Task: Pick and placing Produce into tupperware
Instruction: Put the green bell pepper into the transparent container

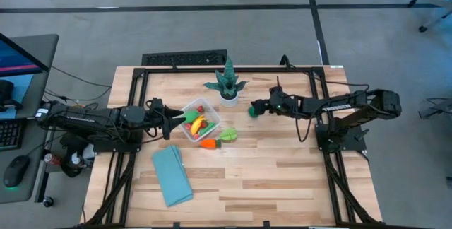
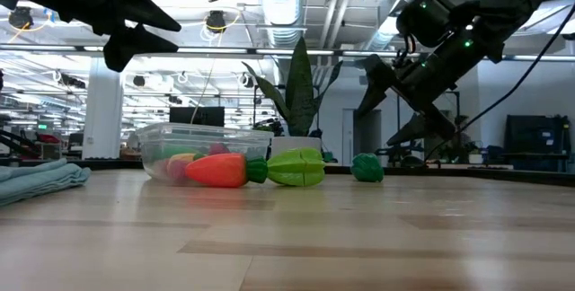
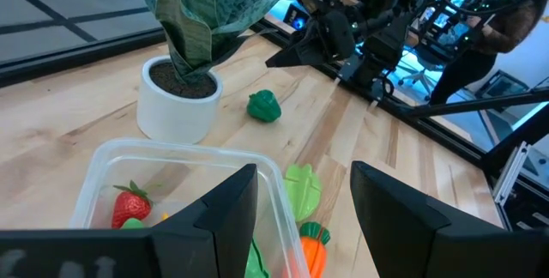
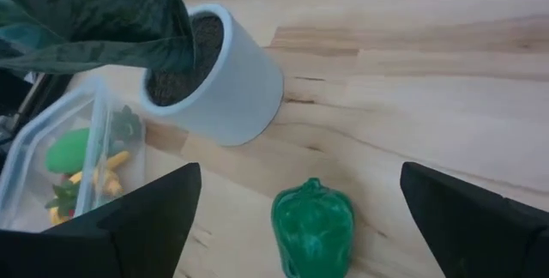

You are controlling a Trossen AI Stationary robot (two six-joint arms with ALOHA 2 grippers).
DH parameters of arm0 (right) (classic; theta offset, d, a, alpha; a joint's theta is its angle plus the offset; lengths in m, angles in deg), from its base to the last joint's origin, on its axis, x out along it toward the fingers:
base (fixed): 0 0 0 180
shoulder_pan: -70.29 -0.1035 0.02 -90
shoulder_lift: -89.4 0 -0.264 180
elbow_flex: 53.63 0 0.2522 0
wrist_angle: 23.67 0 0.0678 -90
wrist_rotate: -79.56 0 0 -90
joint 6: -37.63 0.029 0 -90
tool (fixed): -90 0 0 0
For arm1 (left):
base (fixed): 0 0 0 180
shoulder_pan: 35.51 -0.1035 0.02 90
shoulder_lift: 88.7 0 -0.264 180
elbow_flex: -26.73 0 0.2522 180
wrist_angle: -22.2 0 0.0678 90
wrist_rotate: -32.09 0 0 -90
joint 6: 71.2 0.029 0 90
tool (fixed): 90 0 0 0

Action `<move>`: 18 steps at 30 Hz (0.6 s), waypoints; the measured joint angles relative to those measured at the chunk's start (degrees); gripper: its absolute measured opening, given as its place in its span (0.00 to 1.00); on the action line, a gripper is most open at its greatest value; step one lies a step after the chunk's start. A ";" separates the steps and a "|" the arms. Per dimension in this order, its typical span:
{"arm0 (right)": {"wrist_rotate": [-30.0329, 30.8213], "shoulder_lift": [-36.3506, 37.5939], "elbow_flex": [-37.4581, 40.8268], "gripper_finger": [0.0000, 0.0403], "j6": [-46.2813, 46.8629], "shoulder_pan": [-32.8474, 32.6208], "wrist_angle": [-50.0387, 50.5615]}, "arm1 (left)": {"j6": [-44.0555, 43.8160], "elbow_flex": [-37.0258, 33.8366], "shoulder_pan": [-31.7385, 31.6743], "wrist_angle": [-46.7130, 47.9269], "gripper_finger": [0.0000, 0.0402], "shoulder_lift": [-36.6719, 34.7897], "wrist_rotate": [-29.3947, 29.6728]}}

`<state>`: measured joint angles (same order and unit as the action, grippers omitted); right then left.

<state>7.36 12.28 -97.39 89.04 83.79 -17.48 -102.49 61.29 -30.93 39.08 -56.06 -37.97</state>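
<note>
The clear tupperware [image 1: 212, 116] sits mid-table and holds a strawberry [image 3: 129, 202], a yellow piece [image 1: 198, 123] and green pieces. An orange carrot [image 1: 208, 143] and a light-green piece [image 1: 228, 136] lie on the table at its near right side. A dark-green pepper [image 1: 253, 110] lies to the right of the plant. My left gripper [image 1: 173, 119] is open and empty, raised over the tupperware's left edge [image 3: 171, 154]. My right gripper [image 1: 263, 107] is open and hovers above the pepper [image 4: 313, 225], with a finger on each side of it and not touching it.
A spiky teal plant in a white pot [image 1: 228, 87] stands just behind the tupperware, between the two grippers. A folded light-blue cloth [image 1: 171, 174] lies at the near left. Bare wood [image 1: 296, 172] fills the near right of the table.
</note>
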 joint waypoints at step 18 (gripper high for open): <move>7.31 -4.88 -0.04 0.99 -15.48 -5.47 -5.22 | -0.82 0.00 -0.02 0.02 0.44 0.00 1.72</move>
<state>14.67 7.40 -97.43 73.56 78.32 -22.71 -103.30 61.29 -30.95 39.10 -56.06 -36.25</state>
